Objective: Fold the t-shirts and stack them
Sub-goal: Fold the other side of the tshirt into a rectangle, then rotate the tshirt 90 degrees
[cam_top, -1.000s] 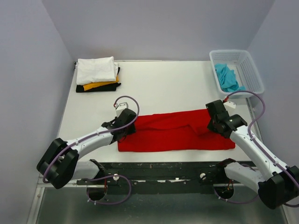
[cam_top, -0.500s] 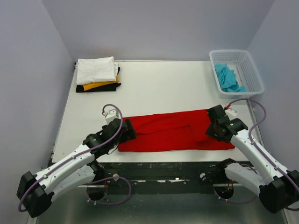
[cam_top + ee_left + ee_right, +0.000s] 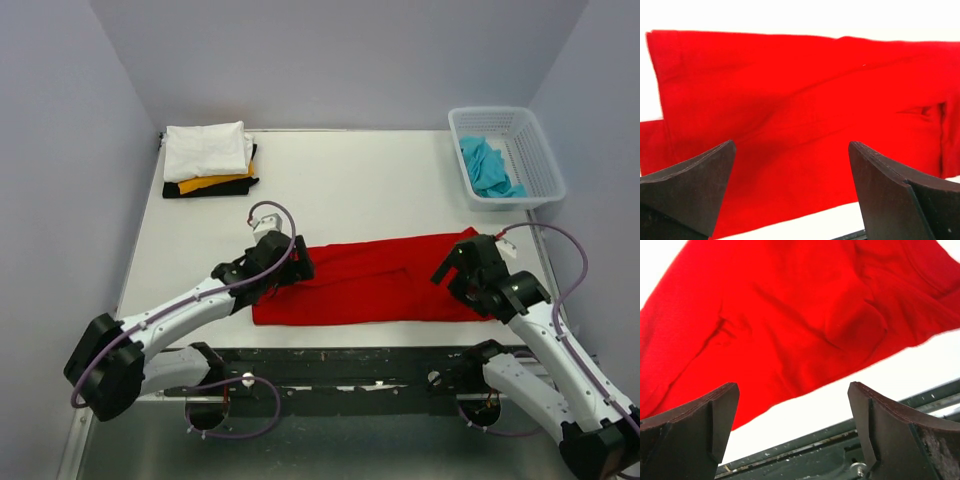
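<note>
From above, spotted folded stack [image 3: 208, 150], basket [image 3: 545, 165], turquoise tee [image 3: 487, 166], all lost on wrist cams. Found red tee [image 3: 375, 280], a long creased strip, at table [image 3: 350, 190] near edge between left gripper [image 3: 292, 263] and right gripper [image 3: 455, 268], both splayed wide, empty.

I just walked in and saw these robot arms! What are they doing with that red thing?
Two robot arms are folding t-shirts. The red t-shirt lies on the table, folded into a long strip. The left gripper and right gripper are at its two ends, both open and holding nothing. A stack of folded shirts waits at the far left corner, and a turquoise t-shirt sits in the white basket.
</note>
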